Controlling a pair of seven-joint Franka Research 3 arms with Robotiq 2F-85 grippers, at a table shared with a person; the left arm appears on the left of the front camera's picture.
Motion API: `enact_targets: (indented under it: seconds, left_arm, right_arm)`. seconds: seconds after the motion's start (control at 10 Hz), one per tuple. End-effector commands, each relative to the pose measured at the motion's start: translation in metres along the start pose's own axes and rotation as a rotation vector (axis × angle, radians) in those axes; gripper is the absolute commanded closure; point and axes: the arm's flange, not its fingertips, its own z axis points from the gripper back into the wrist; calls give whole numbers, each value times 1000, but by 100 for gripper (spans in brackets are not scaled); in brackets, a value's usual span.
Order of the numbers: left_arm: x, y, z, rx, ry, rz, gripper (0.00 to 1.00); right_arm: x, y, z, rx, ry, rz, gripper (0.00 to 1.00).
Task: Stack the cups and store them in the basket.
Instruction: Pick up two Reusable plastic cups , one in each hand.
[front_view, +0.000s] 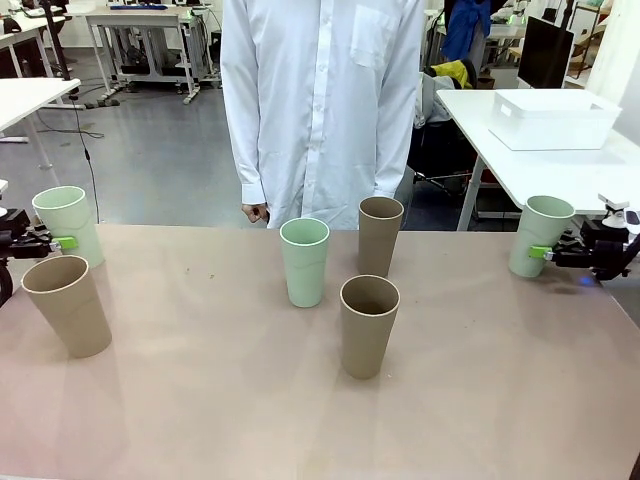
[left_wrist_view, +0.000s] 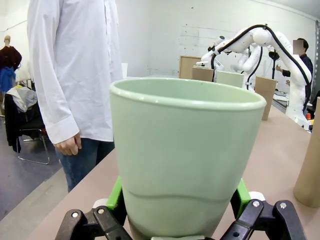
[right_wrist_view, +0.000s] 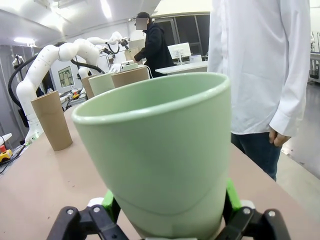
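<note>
Six tall matte tumblers (front_view: 304, 262), mint green or tan, stand on the beige table (front_view: 200, 410). Left gripper (front_view: 66, 243) and right gripper (front_view: 541, 253) each clamp an outer mint tumbler (front_view: 68, 222), possibly tilted. White plastic basket (front_view: 553, 120) sits on another table (front_view: 560, 172).

6 cups are showing across the front view. 3 are showing mint green: the left mint cup (front_view: 68, 222), the middle mint cup (front_view: 305, 262) and the right mint cup (front_view: 540, 232). 3 are showing tan: the left tan cup (front_view: 68, 305), the far tan cup (front_view: 380, 235) and the near tan cup (front_view: 368, 325). 1 basket (front_view: 553, 120), 2 grippers (the left gripper (front_view: 62, 243), the right gripper (front_view: 543, 252)) and 1 person (front_view: 320, 100) are also showing.
</note>
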Motion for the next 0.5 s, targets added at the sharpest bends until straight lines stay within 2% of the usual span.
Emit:
enact_targets:
  seconds: [0.0, 0.4]
  left_arm:
    - [1, 1, -1, -13, -7, 4, 0]
    - [1, 1, -1, -15, 0, 7, 0]
  right_arm:
    - [11, -3, -2, 15, -15, -13, 0]
    - [9, -7, -2, 5, -21, -31, 0]
